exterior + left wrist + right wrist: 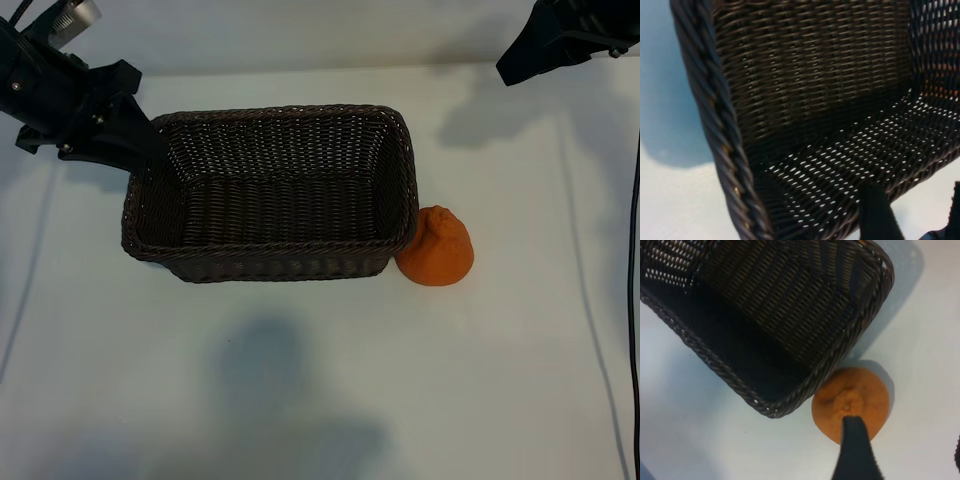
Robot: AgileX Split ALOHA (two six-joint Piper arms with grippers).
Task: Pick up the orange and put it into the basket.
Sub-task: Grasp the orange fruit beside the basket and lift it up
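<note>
The orange [436, 248] lay on the table [300, 400], touching the basket's [270, 258] near-right corner. The right gripper [905, 450], jaws apart, hung above it; the left gripper [912, 212], also parted, hovered at the basket's far-left corner.

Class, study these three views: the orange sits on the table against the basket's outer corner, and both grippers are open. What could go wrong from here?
1. The orange sits tight against the basket wall, so a finger of the right gripper may hit the wicker instead of closing round the fruit, or shove the basket.
2. The fruit is rounded and tapers to a knob; it could roll or slip from a grip.
3. The left gripper hangs over the basket's far end and could catch the rim.
</note>
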